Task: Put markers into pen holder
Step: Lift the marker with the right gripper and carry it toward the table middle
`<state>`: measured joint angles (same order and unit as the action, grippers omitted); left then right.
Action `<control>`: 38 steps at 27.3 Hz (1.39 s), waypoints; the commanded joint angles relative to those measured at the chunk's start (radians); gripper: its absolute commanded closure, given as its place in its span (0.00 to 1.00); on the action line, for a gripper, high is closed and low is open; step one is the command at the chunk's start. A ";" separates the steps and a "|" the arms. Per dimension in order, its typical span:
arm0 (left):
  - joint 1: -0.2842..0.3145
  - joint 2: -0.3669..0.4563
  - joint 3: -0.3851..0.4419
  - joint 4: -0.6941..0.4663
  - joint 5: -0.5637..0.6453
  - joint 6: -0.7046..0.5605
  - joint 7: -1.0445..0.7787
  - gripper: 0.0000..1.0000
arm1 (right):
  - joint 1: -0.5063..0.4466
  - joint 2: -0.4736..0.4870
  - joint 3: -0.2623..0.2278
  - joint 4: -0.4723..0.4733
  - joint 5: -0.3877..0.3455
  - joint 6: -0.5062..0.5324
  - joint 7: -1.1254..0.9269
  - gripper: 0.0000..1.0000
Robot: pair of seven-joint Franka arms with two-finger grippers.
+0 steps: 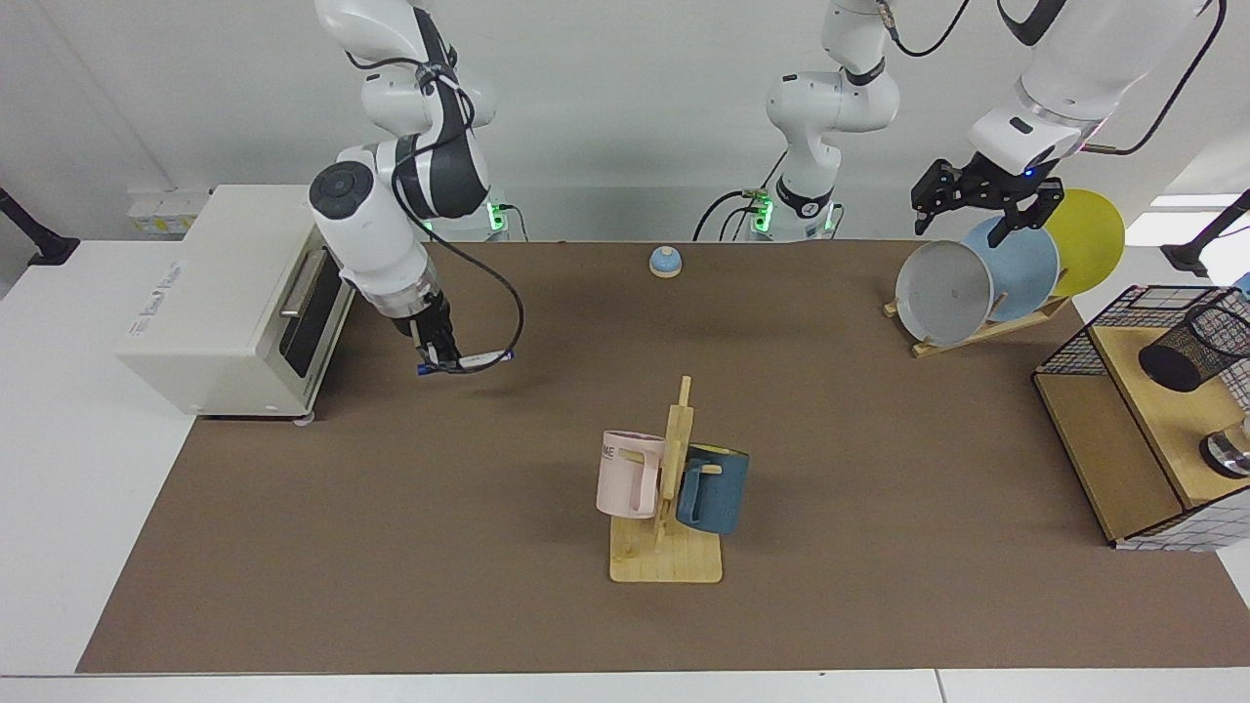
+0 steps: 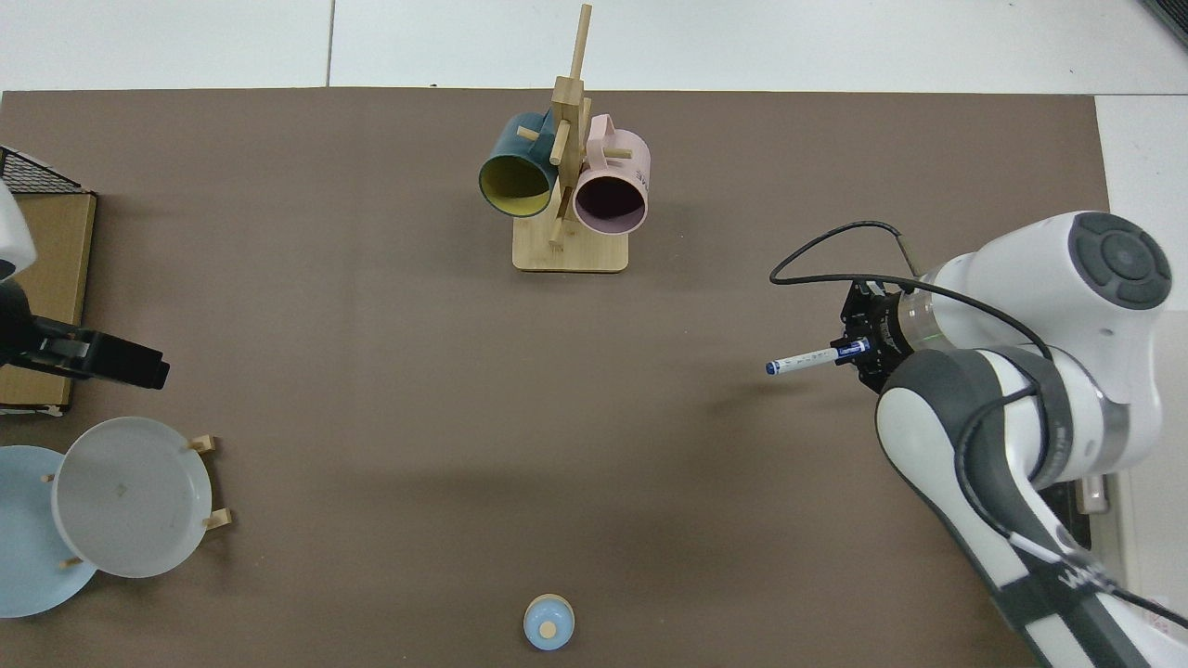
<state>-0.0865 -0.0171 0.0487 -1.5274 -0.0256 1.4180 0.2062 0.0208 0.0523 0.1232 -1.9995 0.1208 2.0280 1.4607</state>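
White marker (image 2: 806, 359) with dark blue ends, black mesh pen holder (image 1: 1193, 348), pink mug (image 1: 626, 473) and teal mug (image 1: 715, 488), brown table mat (image 1: 488, 547).

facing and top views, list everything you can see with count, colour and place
marker: 1, white with blue ends, held level above the mat
pen holder: 1, black mesh, tilted on the wooden shelf
wooden shelf: 1, tan with a black wire frame, table end far from the oven
silver container: 1, on the shelf, partly cut off
mugs: 2, pink and dark blue, on the wooden mug rack mid-mat
plates: 3, grey, light blue, yellow, in a rack
bell: 1, blue, far edge of the mat
toaster oven: 1, cream, beside the mat
right pincer: shut on the marker
left pincer: open above the plates, waiting
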 commanded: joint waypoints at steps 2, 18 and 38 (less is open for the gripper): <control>-0.006 -0.032 -0.003 -0.039 -0.011 0.009 0.007 0.00 | 0.010 -0.095 0.007 0.085 0.049 -0.188 0.058 1.00; -0.010 -0.030 -0.050 -0.039 -0.047 0.042 0.143 0.01 | 0.304 -0.169 0.015 0.197 0.112 -0.256 0.409 1.00; -0.010 -0.044 -0.213 -0.083 -0.152 0.134 0.662 0.02 | 0.476 -0.123 0.012 0.200 0.134 -0.075 0.569 1.00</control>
<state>-0.0938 -0.0203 -0.1459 -1.5547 -0.1506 1.4998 0.7435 0.4911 -0.0953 0.1456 -1.8115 0.2480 1.9353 2.0019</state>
